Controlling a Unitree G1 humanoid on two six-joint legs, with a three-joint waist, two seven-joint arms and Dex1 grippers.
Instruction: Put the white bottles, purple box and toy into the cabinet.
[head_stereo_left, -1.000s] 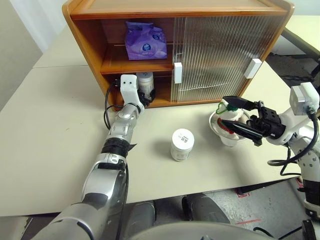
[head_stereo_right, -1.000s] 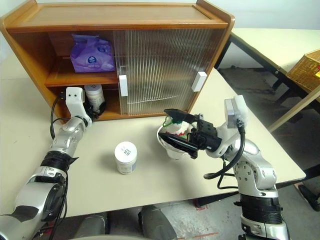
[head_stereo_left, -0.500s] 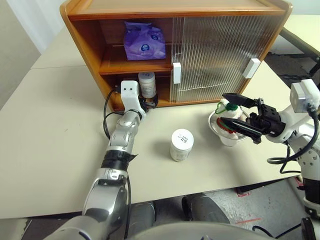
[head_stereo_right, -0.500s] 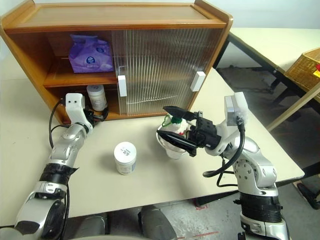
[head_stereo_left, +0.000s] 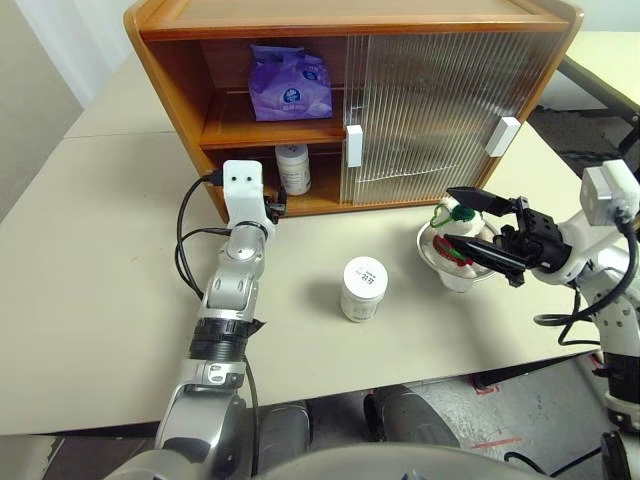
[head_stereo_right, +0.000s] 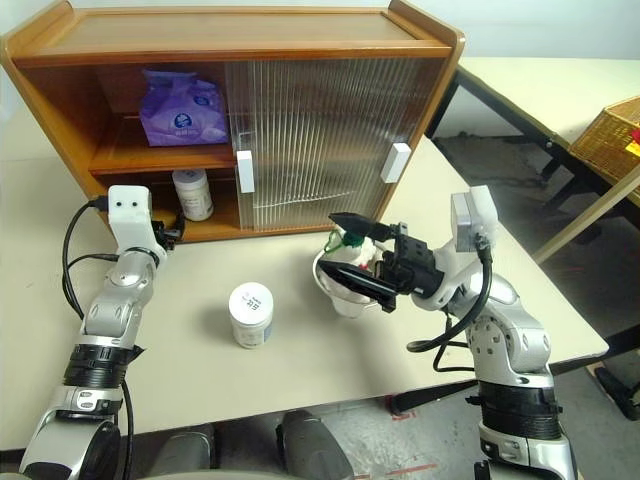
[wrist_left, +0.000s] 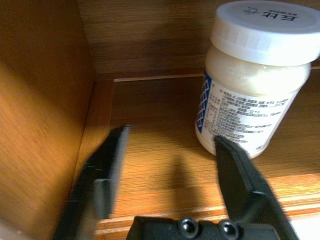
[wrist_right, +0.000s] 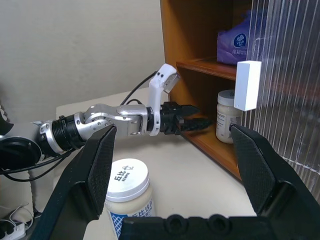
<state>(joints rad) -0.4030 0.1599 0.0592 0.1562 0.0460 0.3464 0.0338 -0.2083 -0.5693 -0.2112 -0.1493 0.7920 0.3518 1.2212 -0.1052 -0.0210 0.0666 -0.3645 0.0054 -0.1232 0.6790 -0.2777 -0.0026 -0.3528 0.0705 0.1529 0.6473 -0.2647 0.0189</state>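
At the far left, the left gripper sits at the cabinet's lower shelf, fingers parted and empty, one white bottle standing free just beyond them. The purple box rests on the upper shelf above. Nearer, mid-table, the second white bottle stands upright; it looks rigid and smooth (probably slippery), best clasped round its body below the lid. To the right, the toy sits in a white bowl, soft and light, with the right gripper spread wide around it, gripping nothing.
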